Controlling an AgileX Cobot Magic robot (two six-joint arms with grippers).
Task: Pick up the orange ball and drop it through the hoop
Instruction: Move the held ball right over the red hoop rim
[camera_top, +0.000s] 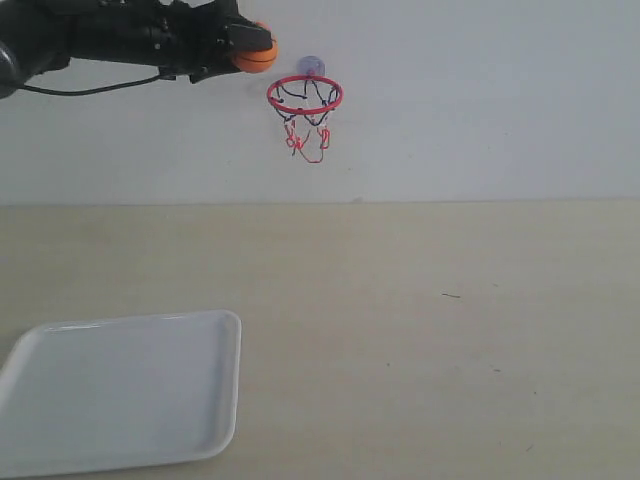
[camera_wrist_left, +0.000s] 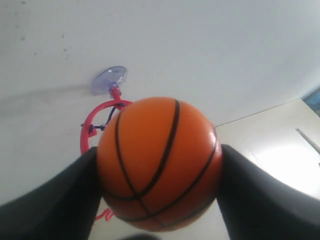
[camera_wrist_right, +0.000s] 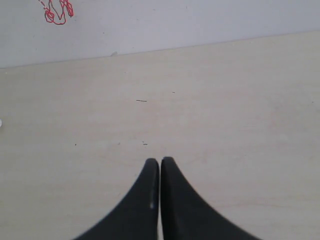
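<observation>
Fingers (camera_wrist_left: 47, 210) of the left gripper (camera_top: 248, 48) are clamped on either side of the orange ball (camera_top: 257, 56). They're holding it high up by the wall, just beside the hoop (camera_top: 304, 110) and a touch above its red ring, on the left in the exterior view. It's not over the opening yet tbh.

What I'd do: slide the ball sideways until it sits dead centre over the ring. Keep it above the rim so I don't knock the suction cup (camera_top: 311, 66) loose, then let the fingers part slowly. The ring doesn't look to leave much spare room, so centring matters.

Right gripper (camera_wrist_right: 160, 164) has its fingers pressed together on nothing, high over the table (camera_top: 450, 330). White tray (camera_top: 232, 345) lies well below the hoop.
</observation>
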